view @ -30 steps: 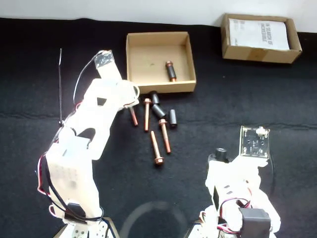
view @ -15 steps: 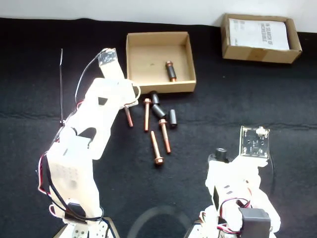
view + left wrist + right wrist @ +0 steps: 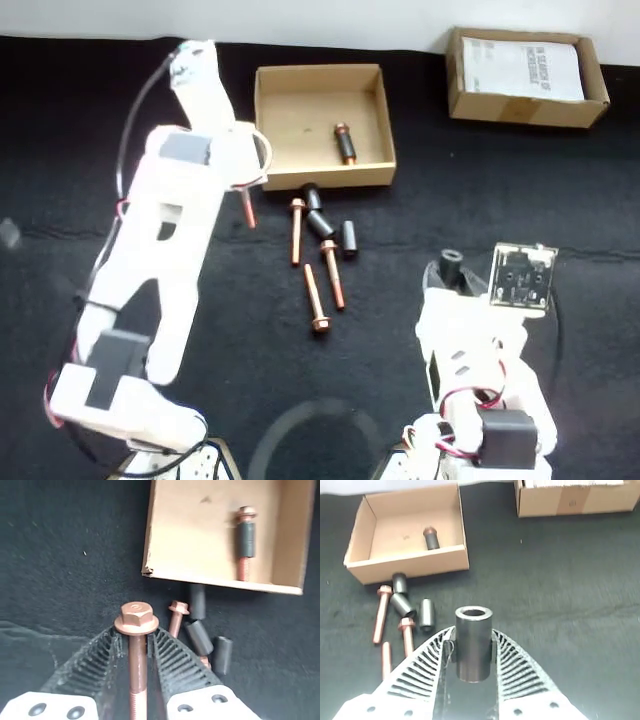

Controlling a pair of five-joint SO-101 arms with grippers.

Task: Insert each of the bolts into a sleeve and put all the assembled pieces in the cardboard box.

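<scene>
The left arm has risen and swung toward the far side, lifting its bolt [image 3: 136, 622] off the tabletop [image 3: 520, 200]. The right arm has edged forward with its sleeve [image 3: 473, 642]. The left end effector [image 3: 136, 639] pinches the copper bolt by the shank, hex head past the fingertips, near the cardboard box [image 3: 320, 178]. The right end effector [image 3: 472, 632] clamps the dark sleeve. One assembled piece [image 3: 345, 143] lies inside the box. Three loose bolts [image 3: 297, 232] and three loose sleeves [image 3: 349, 237] lie just in front of it.
</scene>
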